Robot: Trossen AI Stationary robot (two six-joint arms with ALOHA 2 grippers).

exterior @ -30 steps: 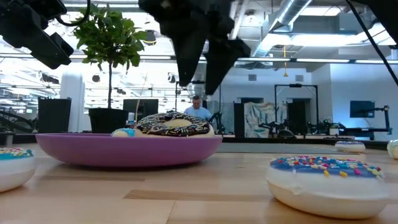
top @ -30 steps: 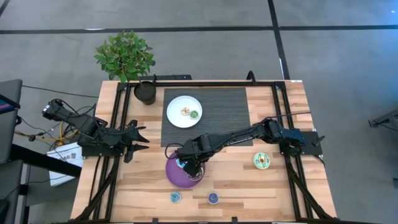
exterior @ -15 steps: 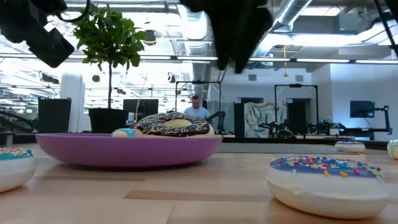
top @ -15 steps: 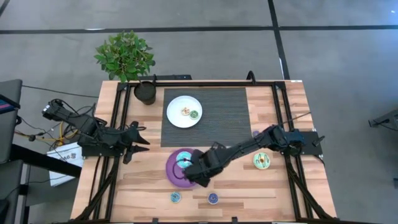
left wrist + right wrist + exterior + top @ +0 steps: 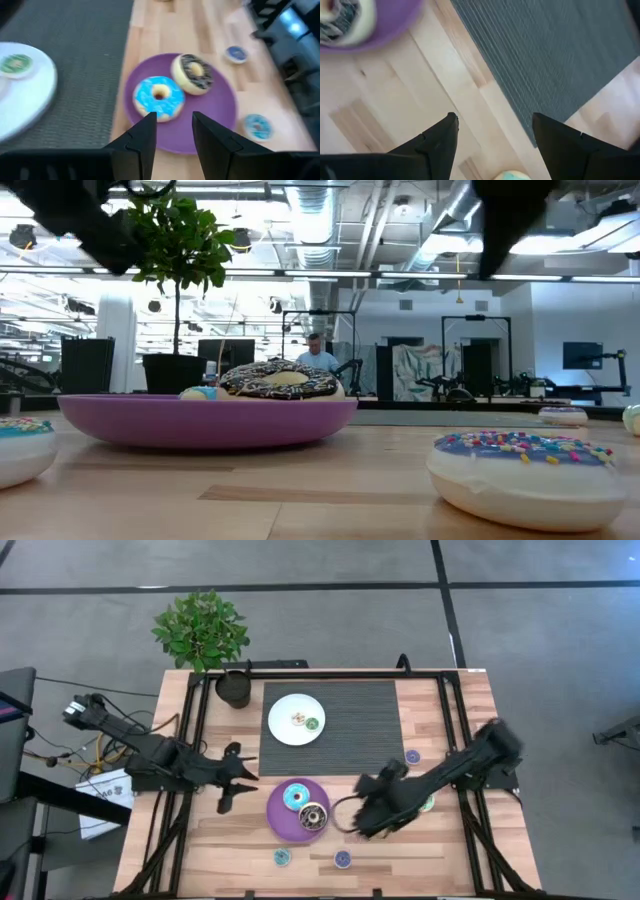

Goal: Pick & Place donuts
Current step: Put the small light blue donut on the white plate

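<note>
Two donuts on purple plate; both pincers spread, empty; no legible writing.

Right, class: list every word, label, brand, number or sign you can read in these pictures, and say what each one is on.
No text can be read in any view.
The white sheet on the floor left of the table carries dark print, too small to read.
The donuts and the purple plate carry only icing and sprinkles, no lettering.
</note>
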